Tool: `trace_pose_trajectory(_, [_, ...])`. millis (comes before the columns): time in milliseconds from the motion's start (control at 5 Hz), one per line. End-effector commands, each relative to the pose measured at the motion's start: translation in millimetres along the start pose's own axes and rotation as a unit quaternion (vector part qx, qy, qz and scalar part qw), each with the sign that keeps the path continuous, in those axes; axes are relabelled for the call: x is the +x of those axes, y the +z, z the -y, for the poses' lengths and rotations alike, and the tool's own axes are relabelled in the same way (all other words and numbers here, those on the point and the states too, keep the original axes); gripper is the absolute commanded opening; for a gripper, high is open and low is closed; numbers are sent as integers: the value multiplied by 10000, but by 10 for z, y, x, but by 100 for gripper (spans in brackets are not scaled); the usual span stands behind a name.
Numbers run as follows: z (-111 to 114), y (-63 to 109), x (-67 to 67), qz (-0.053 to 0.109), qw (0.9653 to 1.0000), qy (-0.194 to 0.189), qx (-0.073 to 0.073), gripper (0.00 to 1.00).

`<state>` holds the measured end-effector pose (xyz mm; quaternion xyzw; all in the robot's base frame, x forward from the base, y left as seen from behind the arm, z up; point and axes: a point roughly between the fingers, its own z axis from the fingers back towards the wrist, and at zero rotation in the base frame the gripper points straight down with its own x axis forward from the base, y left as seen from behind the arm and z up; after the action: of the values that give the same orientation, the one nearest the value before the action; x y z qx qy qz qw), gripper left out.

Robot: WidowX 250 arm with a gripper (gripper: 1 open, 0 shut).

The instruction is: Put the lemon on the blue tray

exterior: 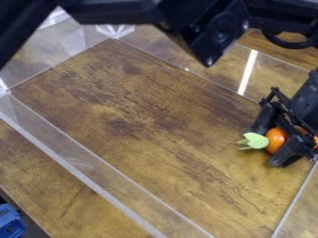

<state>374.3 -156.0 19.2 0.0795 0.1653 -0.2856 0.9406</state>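
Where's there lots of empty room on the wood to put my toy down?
The biggest bare patch is the middle of the brown wooden surface, between the clear strip on one side and the black gripper on the other. It's crowded at the gripper, with the orange thing and pale green piece there.

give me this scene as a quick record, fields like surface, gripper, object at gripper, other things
surface: brown wooden table
borders: clear strips along the edges
gripper: black gripper, low at the right side
at gripper: round orange thing with a pale green piece beside it
lower left corner: blue object, partly cut off
lemon: cannot be made out for certain
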Motion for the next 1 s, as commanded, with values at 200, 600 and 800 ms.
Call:
trace_pose_trajectory(200, [-113, 76, -54, 173, 9996, 226, -93, 0])
trace_pose_trajectory(600, [-140, 95, -231, 146, 9995, 233, -142, 0])
trace_pose_trajectory(800, [-79, 141, -233, 139, 9999, -76, -55, 0])
